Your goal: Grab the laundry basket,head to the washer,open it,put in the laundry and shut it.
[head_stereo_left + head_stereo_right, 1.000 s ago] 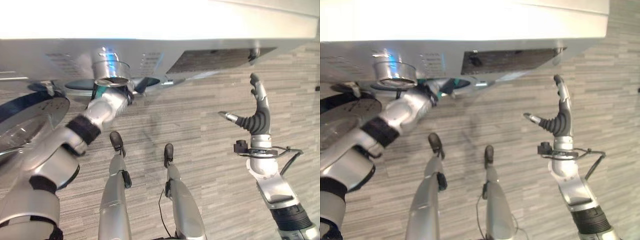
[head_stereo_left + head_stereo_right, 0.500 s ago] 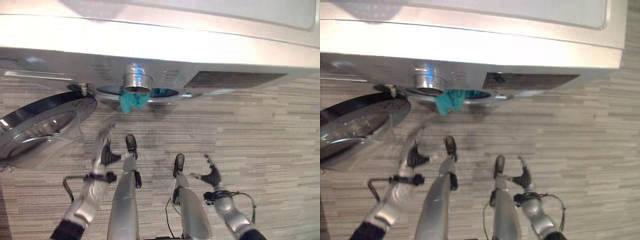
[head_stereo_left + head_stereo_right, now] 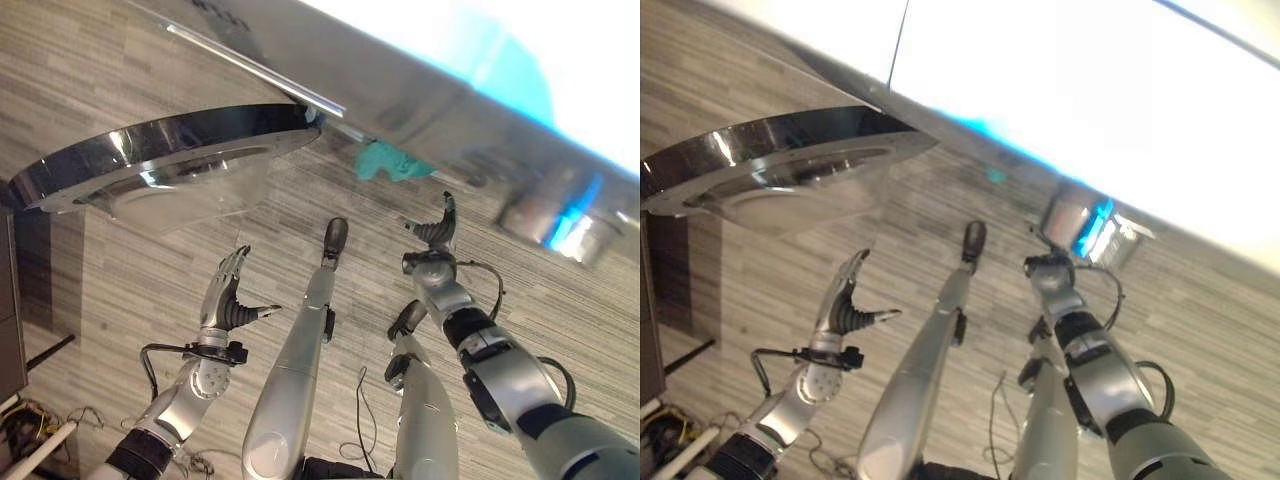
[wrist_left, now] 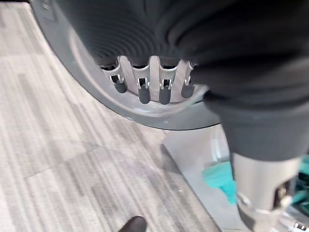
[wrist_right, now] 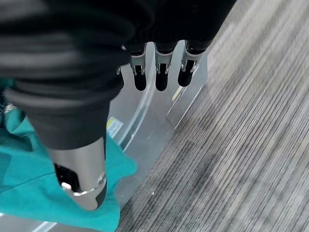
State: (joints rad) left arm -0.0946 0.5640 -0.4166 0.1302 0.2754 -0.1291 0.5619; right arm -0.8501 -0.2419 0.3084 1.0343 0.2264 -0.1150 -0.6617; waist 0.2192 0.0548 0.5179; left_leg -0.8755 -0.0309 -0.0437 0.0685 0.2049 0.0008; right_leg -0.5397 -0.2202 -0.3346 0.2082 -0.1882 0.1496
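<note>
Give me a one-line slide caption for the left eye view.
Washer door open, teal cloth hanging from the opening, both hands (left, right) open and empty.

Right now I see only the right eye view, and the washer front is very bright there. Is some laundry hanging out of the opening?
Observer: Yes. In the left eye view a teal cloth hangs down from under the front of the washer, beside the open door.
Operator: Is my right hand holding that cloth?
Observer: No. The right hand is open with straight fingers. It is a little below the cloth and seems apart from it.
Operator: Is the cloth lying over the edge of the opening?
Observer: Yes. The right wrist view shows it draped over the grey rim, with one corner reaching out toward the floor.
</note>
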